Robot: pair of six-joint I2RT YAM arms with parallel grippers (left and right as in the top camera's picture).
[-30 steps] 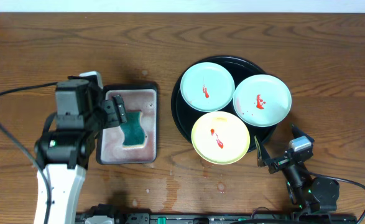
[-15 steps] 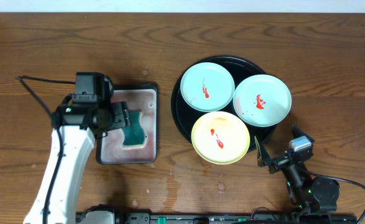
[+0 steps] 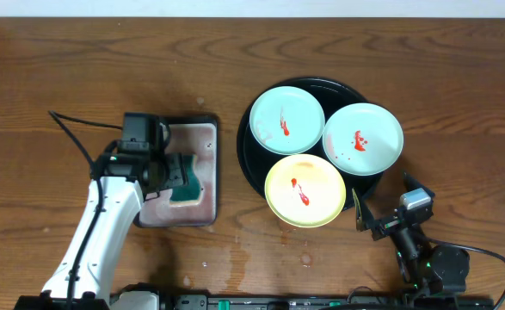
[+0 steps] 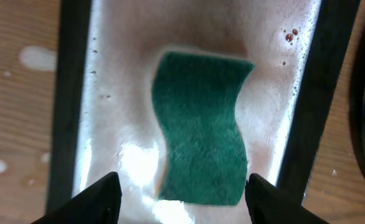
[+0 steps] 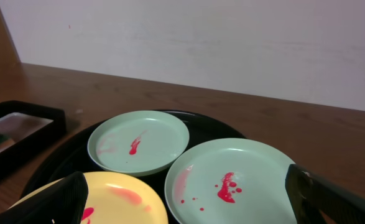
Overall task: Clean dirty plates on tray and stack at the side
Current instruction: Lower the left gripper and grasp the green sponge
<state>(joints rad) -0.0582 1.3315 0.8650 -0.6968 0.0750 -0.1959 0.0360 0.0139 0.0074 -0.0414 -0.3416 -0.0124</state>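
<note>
While the left gripper (image 3: pixel 173 170) sits over the small rectangular tray (image 3: pixel 215 164) at centre left of the overhead view, its two fingers stand apart, and the wrist view shows them on either side of the near end of the green sponge (image 4: pixel 201 149). The sponge lies flat in the wet, pinkish bed of that tray. A clear strip of bed separates the finger at lower left from the sponge, while the one at lower right is just beside its edge; whether it touches cannot be told. At centre right of the overhead view, the large round black tray (image 3: pixel 245 146) holds all three plates, each marked with red sauce. One mint-green plate (image 3: pixel 286 120) lies at the tray's upper left. A second mint-green plate (image 3: pixel 362 139) sits at its right and overhangs the rim. The yellow plate (image 3: pixel 305 191) sits at the bottom, also reaching past the rim. The right gripper (image 3: pixel 383 200) rests in the lower right corner of the frame, just beside the yellow plate, its fingers spread wide and holding nothing. A few water drops dot the wooden table (image 3: pixel 63 69) below the two trays.
</note>
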